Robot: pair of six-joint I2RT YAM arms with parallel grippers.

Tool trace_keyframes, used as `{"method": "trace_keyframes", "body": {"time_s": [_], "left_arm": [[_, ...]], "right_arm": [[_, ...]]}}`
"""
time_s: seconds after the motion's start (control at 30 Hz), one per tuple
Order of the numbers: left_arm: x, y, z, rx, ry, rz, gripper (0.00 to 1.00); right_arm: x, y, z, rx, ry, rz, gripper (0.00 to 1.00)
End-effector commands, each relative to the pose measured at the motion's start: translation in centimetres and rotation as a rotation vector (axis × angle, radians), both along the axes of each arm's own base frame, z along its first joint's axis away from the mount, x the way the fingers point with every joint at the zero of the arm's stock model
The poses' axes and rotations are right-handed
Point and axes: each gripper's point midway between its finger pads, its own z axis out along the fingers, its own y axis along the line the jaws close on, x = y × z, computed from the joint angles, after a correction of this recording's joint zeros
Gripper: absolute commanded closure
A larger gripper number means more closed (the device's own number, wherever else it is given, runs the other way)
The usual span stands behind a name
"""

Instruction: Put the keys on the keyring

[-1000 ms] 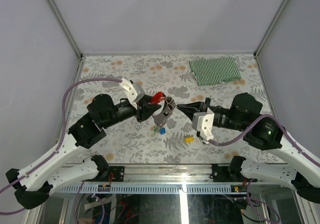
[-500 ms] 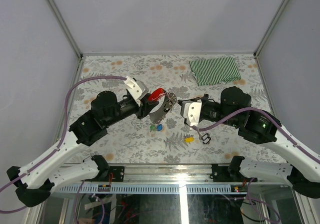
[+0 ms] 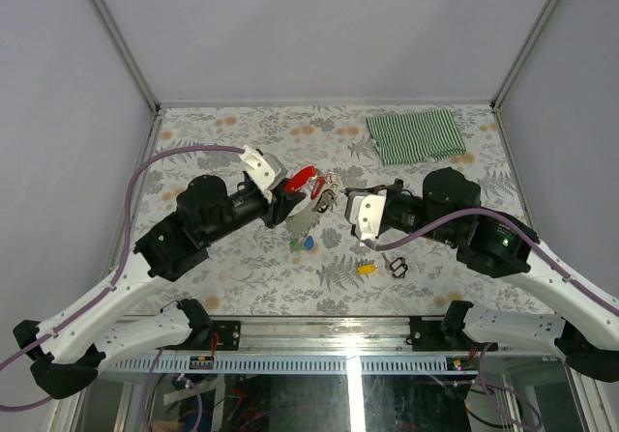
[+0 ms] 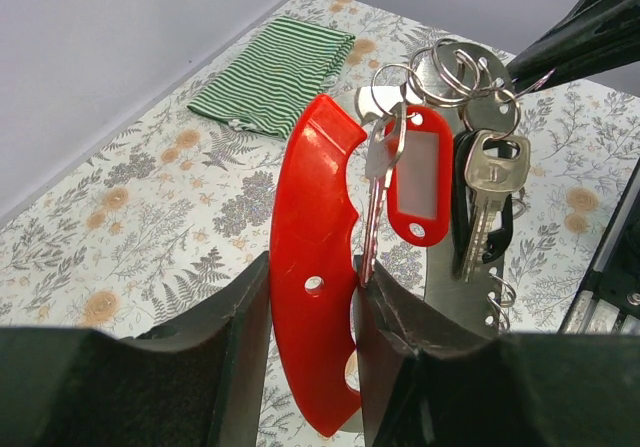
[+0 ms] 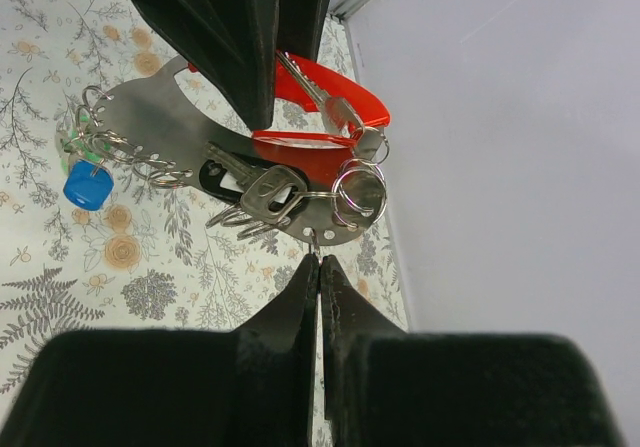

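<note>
Left end effector (image 4: pixel 312 279): clamped on the red curved plastic clip (image 4: pixel 310 187) of the keyring, holding it on edge above the table.
Keyring: a silver-grey metal strip (image 5: pixel 150 117) hangs from the clip. It carries small wire rings, plain silver keys (image 4: pixel 490 182) and a red plastic tag (image 4: pixel 420 182).
Right end effector (image 5: pixel 319 267): its fingers are pressed together, with the tips right at the cluster of split rings (image 5: pixel 358 195) on the strip's end. We cannot tell whether a thin ring is nipped between them.
Blue-headed key (image 5: pixel 83 189) and green-headed key (image 3: pixel 295 245): both sit at the strip's other end, among its small rings. We cannot tell whether they hang from it or lie under it.
Yellow-headed key (image 3: pixel 366 269): it lies on the floral-patterned table (image 3: pixel 242 277), well apart from the keyring and near a small black loop (image 3: pixel 395 265).
Green striped cloth (image 3: pixel 416 134): folded at the far edge, out of the work.
Step in hand: we judge that the left arm is presenting the keyring while the right works at its rings. The yellow-headed key is not yet on.
Next move: we think the right end effector must open, go down to the yellow-headed key and pinch its tiny plastic head. It must then thread the key onto a ring while the left holds the clip steady.
</note>
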Motion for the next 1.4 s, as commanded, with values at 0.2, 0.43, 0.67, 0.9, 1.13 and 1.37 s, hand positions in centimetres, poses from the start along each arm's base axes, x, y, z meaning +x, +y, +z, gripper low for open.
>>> {"method": "trace_keyframes", "body": {"time_s": [0.2, 0.43, 0.67, 0.9, 1.13, 1.37], "left_arm": [[-0.2, -0.1, 1.8, -0.057, -0.015, 0.005, 0.99], [-0.5, -0.3, 2.1, -0.101, -0.002, -0.006, 0.92], [-0.1, 0.3, 2.3, -0.1, -0.006, 0.032, 1.0], [0.7, 0.8, 1.8, -0.032, -0.016, 0.073, 1.0], [1.1, 1.1, 1.7, -0.016, -0.023, 0.092, 1.0], [1.1, 0.9, 1.7, -0.019, -0.019, 0.087, 1.0]], "right_arm": [[0.7, -0.6, 4.1, 0.12, -0.121, -0.042, 1.0], [1.1, -0.6, 3.8, 0.086, -0.262, -0.021, 1.0], [2.0, -0.9, 3.1, 0.006, -0.231, -0.064, 1.0], [2.5, -0.4, 1.4, -0.024, -0.129, -0.089, 1.0], [1.8, 0.5, 0.8, -0.009, -0.08, -0.043, 1.0], [1.3, 1.1, 0.5, 0.013, -0.063, -0.009, 1.0]]}}
